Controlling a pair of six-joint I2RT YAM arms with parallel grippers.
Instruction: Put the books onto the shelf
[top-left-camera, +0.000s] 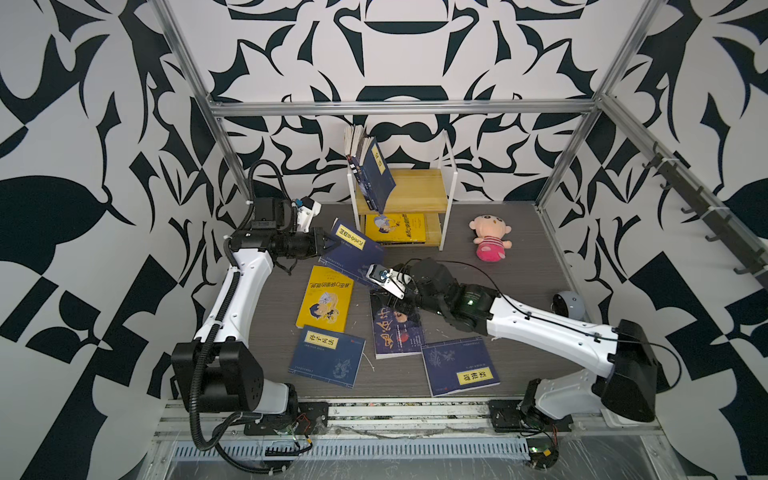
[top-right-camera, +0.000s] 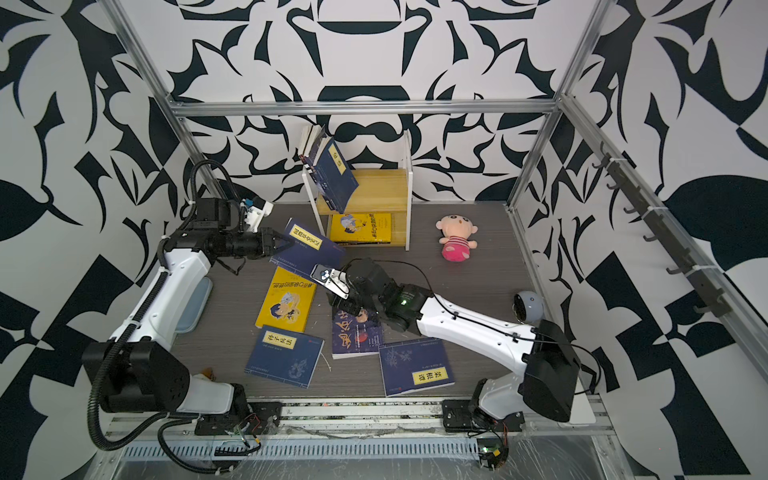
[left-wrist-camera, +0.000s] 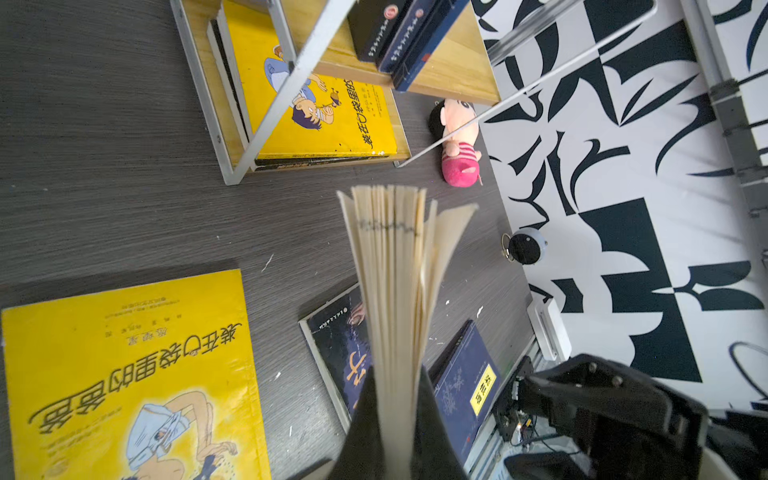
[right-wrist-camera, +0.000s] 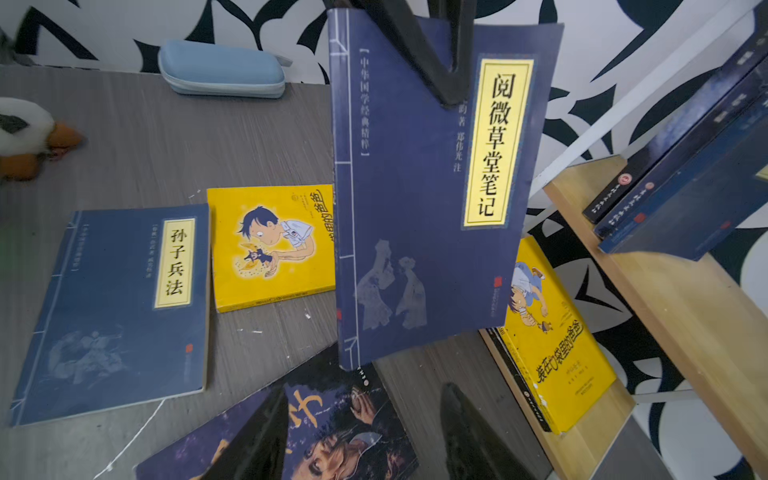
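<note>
— Left tool (top-left-camera: 328, 246)?
— Clamped tight on a navy book (top-left-camera: 353, 253), held clear of the counter (top-left-camera: 519, 266), just before the shelf (top-left-camera: 415, 189).
— Right tool (right-wrist-camera: 365, 440)?
— Jaws apart, empty, above the dark book (top-left-camera: 397, 332) lying flat on the counter.
— Shelf?
— Leaning books (top-left-camera: 374, 174) above, yellow book (top-left-camera: 395, 228) below.

navy books with yellow labels (top-left-camera: 351, 255) (top-left-camera: 328, 357) (top-left-camera: 457, 365) (top-left-camera: 378, 174): four. yellow cartoon books (top-left-camera: 326, 299) (top-left-camera: 395, 227): two. dark book with gold calligraphy (top-left-camera: 395, 336): one. other dark-spined books (left-wrist-camera: 374, 33) (left-wrist-camera: 409, 37), covers hidden: three. shelf (top-left-camera: 419, 187): one. pink doll (top-left-camera: 490, 239): one. round grey gadget (top-left-camera: 569, 305): one. blue case (right-wrist-camera: 222, 68): one. white plush toy (right-wrist-camera: 25, 133): one.
</note>
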